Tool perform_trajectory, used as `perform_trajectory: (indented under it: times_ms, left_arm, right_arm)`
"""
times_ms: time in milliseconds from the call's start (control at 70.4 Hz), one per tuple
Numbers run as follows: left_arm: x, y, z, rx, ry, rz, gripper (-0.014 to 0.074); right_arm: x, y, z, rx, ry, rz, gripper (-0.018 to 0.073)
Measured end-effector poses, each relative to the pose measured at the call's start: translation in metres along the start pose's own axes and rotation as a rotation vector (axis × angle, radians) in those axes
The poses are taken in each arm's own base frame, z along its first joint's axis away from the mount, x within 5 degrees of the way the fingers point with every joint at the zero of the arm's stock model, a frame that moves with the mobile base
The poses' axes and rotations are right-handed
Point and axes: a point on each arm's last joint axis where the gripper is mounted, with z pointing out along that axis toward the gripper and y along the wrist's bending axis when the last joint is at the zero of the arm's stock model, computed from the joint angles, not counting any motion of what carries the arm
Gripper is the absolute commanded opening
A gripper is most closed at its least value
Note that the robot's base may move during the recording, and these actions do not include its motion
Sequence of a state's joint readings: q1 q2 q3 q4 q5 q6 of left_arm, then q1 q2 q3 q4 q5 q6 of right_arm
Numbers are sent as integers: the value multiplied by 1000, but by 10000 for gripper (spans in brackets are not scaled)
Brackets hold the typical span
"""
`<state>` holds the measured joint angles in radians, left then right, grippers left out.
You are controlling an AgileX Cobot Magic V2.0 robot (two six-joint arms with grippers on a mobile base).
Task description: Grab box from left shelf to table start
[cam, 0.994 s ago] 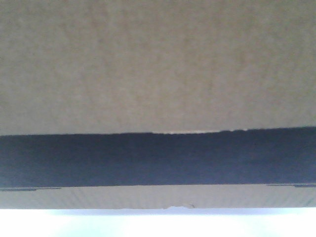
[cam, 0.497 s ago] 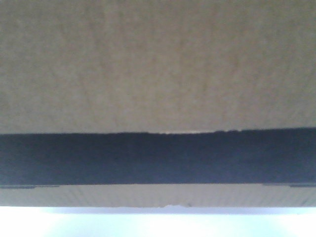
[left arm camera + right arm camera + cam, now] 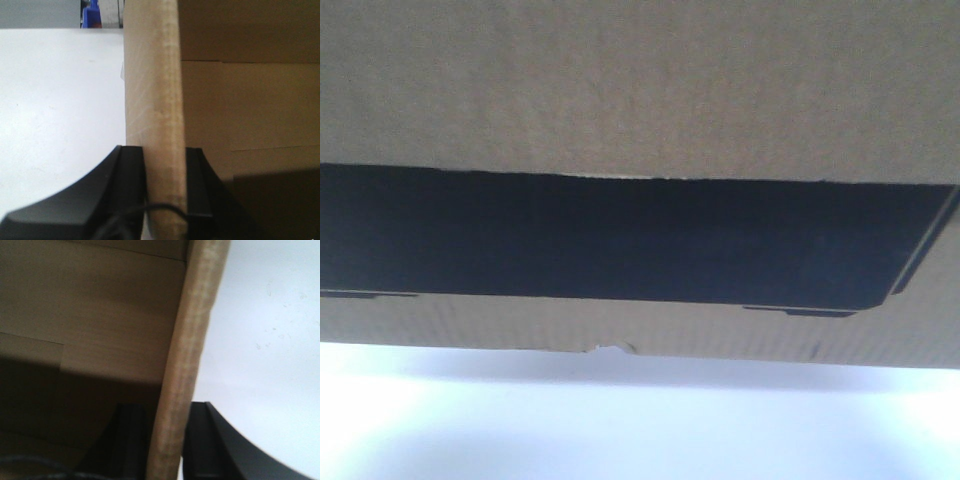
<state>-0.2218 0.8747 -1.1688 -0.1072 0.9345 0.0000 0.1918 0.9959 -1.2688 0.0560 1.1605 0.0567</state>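
Nearest to each wrist camera, we see a pair of black fingers clamped on a thin wall of the box. The left gripper [image 3: 164, 165] has one finger on either face of an upright cardboard edge, and the right gripper [image 3: 167, 422] holds a matching edge in the same way. In both views the wall fills the gap between the fingers, so we judge both grips closed on cardboard.

Beyond the fingers, the wrist views show the box [image 3: 640, 90] interior on one side of each pinched wall, with seams between brown panels, and the pale desk [image 3: 60, 110] on the other side. In the front view the box fills most of the frame: brown corrugated board above, a black printed band across the middle, a brown strip below, then the whitish desk underneath. A soft shadow lies on the desk under the lower edge; we cannot tell whether the box touches the surface or hangs just above it. Farthest off, blue bins [image 3: 91, 14] show past the desk's far edge.

We judge the box stiff enough to hold its shape, yet each wall is single corrugated board that may bend or tear if the load is heavy. Its weight is not visible. The surface looks matte, so slip seems unlikely. Holding two opposite walls together keeps the load level; one-sided pulling would rack it.
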Motion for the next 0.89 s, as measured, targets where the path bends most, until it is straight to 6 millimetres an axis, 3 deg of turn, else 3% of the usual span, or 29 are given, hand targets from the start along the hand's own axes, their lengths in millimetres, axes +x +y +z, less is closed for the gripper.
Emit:
perform_trajectory:
  times_ms: [213,625,895]
  left_arm:
    - [-3,6,53,-22,143,-17,-104]
    - [3,24,132,-66,298,-61,-104]
    - [10,29,159,-73,375,-82,-102]
  right_arm:
    - [-11,-3,43,26,115,-8,57]
    - [-25,-9,125,44,235,-5,57]
    - [-30,-10,142,45,224,-2,60]
